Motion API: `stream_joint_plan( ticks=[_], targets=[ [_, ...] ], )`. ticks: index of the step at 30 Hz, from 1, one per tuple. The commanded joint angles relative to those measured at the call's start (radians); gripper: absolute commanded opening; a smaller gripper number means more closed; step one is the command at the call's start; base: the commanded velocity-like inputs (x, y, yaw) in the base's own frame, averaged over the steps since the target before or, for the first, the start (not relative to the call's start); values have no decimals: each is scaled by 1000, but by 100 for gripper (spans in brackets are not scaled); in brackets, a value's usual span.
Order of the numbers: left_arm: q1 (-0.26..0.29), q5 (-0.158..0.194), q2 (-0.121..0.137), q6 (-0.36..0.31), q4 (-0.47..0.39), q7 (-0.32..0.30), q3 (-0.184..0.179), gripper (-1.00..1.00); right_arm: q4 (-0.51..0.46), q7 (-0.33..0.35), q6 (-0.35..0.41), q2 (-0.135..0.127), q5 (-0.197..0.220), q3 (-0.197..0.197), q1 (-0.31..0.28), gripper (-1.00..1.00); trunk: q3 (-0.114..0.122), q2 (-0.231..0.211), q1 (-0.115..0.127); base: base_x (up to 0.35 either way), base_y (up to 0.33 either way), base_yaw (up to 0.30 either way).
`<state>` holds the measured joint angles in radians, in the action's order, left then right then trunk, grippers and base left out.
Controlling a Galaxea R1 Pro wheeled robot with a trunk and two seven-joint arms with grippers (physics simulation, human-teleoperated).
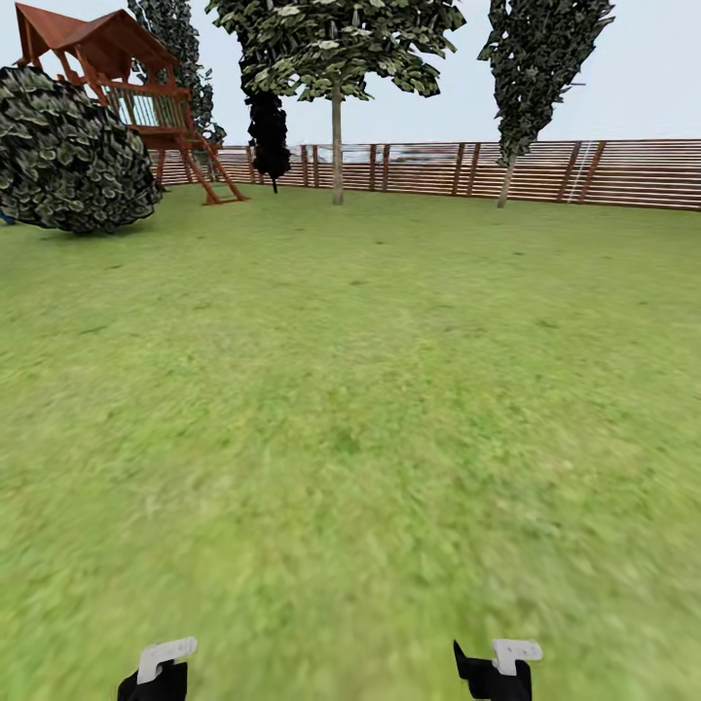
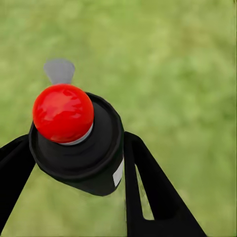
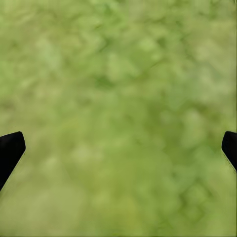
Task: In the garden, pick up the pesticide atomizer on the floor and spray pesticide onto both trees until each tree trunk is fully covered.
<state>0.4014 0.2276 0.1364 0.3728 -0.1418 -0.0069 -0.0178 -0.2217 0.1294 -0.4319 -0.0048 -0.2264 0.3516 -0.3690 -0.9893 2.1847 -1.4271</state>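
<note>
Fingers (image 2: 148, 187) of the left gripper (image 2: 74, 168) clamp the small, rigid, probably light dark red-topped atomizer bottle (image 2: 79, 143) by its body; right gripper (image 3: 118, 148) gapes empty.

Atomizer (image 2: 81, 148): matt black body, glossy red top. Fence (image 1: 545, 173): brown slatted wood. Lawn (image 1: 350, 409): rough grass.
</note>
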Motion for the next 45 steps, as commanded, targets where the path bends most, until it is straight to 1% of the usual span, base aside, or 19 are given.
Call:
stream_joint_plan(
  ticks=[1,6,9,13,45],
  targets=[
    [1,5,0,3,1,-1,-2,-100,1,6,-4,0,-7,9,-1,100,-1,0,0,339,0,0],
    [1,5,0,3,1,-1,-2,-100,-1,4,-5,0,-6,9,-1,100,-1,0,0,339,0,0],
    [1,5,0,3,1,-1,-2,-100,0,5,-40,0,-7,8,-1,100,-1,0,0,339,0,0],
    [1,4,0,3,1,-1,-2,-100,1,6,-56,0,-8,7,-1,100,-1,0,0,339,0,0],
    [1,4,0,3,1,-1,-2,-100,9,7,-57,0,-8,7,-1,100,-1,0,0,339,0,0]
  ],
)
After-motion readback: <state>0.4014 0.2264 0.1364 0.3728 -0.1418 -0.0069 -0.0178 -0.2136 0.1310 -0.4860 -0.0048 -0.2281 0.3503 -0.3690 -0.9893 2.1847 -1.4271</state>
